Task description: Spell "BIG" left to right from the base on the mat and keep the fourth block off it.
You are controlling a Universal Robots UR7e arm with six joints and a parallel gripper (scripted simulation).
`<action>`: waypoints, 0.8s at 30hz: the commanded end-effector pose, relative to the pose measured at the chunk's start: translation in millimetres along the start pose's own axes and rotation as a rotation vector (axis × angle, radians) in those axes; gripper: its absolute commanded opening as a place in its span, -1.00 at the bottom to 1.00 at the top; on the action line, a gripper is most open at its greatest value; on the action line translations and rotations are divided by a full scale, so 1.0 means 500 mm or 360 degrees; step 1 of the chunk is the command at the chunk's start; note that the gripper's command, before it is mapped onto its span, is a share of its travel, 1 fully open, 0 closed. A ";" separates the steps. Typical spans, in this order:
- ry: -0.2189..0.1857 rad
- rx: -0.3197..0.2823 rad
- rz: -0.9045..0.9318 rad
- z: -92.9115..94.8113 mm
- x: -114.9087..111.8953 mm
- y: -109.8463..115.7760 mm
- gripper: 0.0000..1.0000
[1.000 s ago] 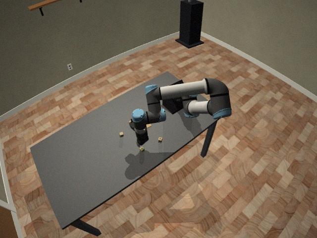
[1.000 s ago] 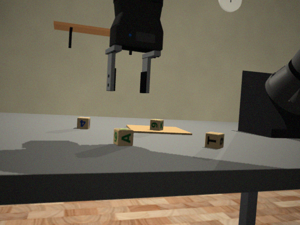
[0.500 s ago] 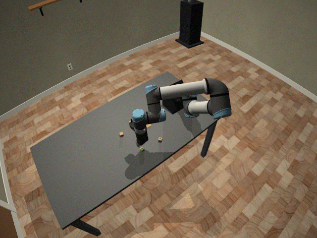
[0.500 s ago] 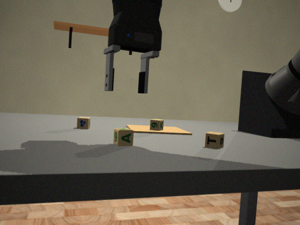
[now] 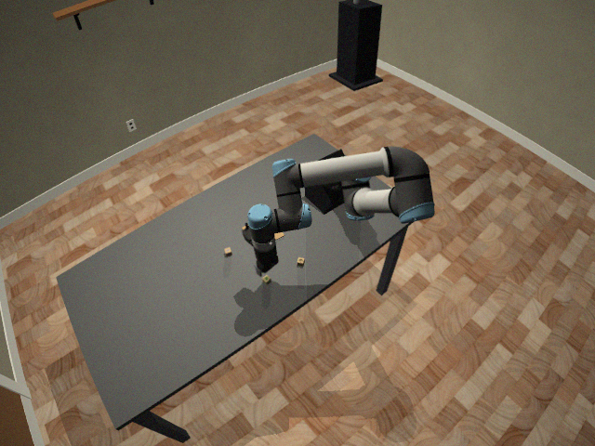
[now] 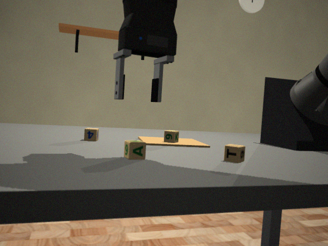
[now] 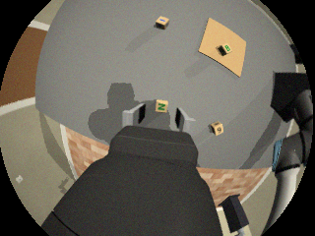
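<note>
From where I stand, the grey-and-black two-finger tool (image 5: 262,274) (image 6: 137,100) (image 7: 160,112) hangs above the dark grey, flat-topped bench (image 5: 158,307) (image 6: 201,169) (image 7: 84,64), its fingers wide apart with nothing between them.

The side-on exterior view gives the lettered wooden cube with a green A (image 5: 266,279) (image 6: 135,149) (image 7: 161,106) its A and a green 9-like mark on the sides; only the wrist view makes its top readable, a green N or a turned Z. Likewise, the wooden cube with a black T (image 5: 300,261) (image 6: 234,153) (image 7: 217,128) shows that T in the exterior view, while the wrist view shows a dark mark I can't name surely.

The wooden cube with a green K (image 6: 171,136) (image 7: 224,49) sits on the thin, tan square mat (image 5: 279,235) (image 6: 185,143) (image 7: 234,60); its top looks like a green B from the wrist. From the top view, the arm hides it and most of the mat.

The wooden cube with a blue 4 (image 5: 228,251) (image 6: 91,134) (image 7: 162,23) stands off the mat, its top too slanted to read.
</note>
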State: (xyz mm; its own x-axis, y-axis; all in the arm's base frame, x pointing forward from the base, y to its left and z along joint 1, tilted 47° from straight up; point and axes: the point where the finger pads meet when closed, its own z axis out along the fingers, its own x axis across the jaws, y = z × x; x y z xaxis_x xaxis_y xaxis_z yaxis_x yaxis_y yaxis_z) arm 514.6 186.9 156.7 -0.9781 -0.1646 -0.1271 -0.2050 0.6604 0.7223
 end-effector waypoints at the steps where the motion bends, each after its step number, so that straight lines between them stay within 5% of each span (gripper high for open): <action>1: -0.0004 0.0001 -0.0004 -0.002 -0.001 0.002 1.00; 24: 0.0002 -0.0003 0.0002 0.031 0.002 0.001 1.00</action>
State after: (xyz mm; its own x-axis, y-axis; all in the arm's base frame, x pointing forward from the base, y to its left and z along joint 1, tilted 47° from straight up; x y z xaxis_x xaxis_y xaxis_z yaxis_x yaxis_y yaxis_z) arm 514.5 193.2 151.7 -0.9780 -0.1643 -0.1287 -0.2060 0.6607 0.7218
